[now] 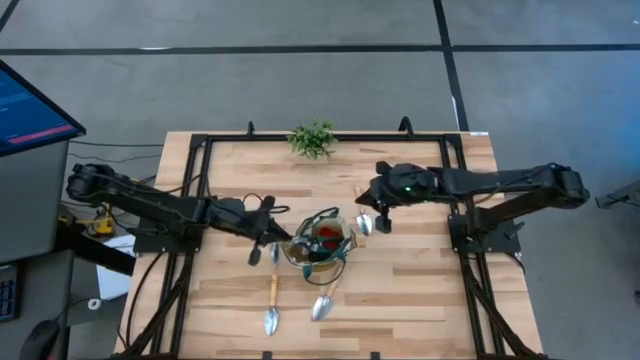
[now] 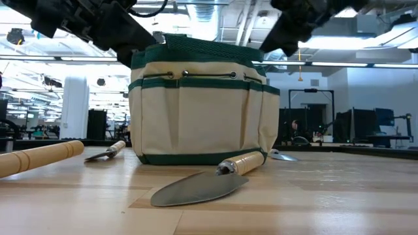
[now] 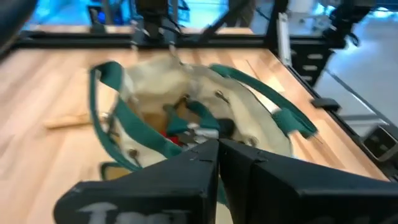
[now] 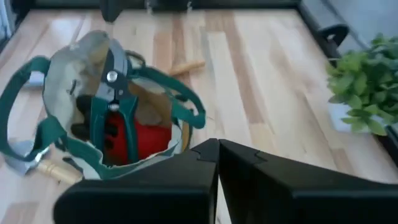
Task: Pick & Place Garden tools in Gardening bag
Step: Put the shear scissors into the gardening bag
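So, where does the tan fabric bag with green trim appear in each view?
High view: tan fabric bag with green trim, centre.
Low view: bag, centre, upright.
Left wrist view: bag, centre.
Right wrist view: bag, left.
Shared landmark: the bag's green loop handle.

My table (image 1: 420, 290) is pale butcher-block wood with a black metal frame (image 1: 200, 140) along its edges. It stands on a grey floor (image 1: 300, 90) crossed by dark seam lines. Off the left edge a monitor (image 1: 30, 110) glows blue with a red strip, above a dark stand with cables on the floor beside it. At the far edge of the tabletop sits a small leafy plant (image 1: 312, 139). Looking level across the wood, I see a big open hall: ceiling (image 2: 215, 19) hung with pipes and bright strip lights, a white column (image 2: 74, 104) on the left, and dark racks and screens (image 2: 372, 127) on the right.
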Available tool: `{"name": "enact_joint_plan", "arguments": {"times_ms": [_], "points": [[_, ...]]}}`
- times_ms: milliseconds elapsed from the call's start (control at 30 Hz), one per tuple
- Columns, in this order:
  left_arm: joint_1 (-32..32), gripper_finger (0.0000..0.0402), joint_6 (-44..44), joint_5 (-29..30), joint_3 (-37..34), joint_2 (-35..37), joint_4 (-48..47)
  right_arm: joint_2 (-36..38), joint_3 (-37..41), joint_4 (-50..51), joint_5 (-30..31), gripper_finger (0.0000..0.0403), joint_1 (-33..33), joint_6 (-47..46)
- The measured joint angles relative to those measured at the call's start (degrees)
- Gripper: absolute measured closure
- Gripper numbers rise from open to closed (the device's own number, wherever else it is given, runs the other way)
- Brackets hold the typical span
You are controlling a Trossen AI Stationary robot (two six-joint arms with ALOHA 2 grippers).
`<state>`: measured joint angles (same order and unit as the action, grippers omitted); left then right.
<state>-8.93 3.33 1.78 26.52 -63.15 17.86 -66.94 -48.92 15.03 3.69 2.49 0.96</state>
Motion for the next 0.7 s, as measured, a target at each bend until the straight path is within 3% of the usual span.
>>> {"name": "enact_joint_plan", "arguments": {"times_ms": [200,433,700], "points": [[0.0,0.04,1.89,4.79,4.98,2.04,-16.64,4.94,7.63,-7.16,3.93,0.0401,-1.52,-3.31],[-0.11,0.04,-0.32,2.32,8.4,1.94,-17.61,6.19,14.52,-17.54,7.35,0.0402,-3.23,-3.63],[-0.11,0.0379,-0.1,3.29,8.37,1.08,-19.8,6.23,17.38,-21.06,7.36,0.0402,-3.24,-4.03]]}}
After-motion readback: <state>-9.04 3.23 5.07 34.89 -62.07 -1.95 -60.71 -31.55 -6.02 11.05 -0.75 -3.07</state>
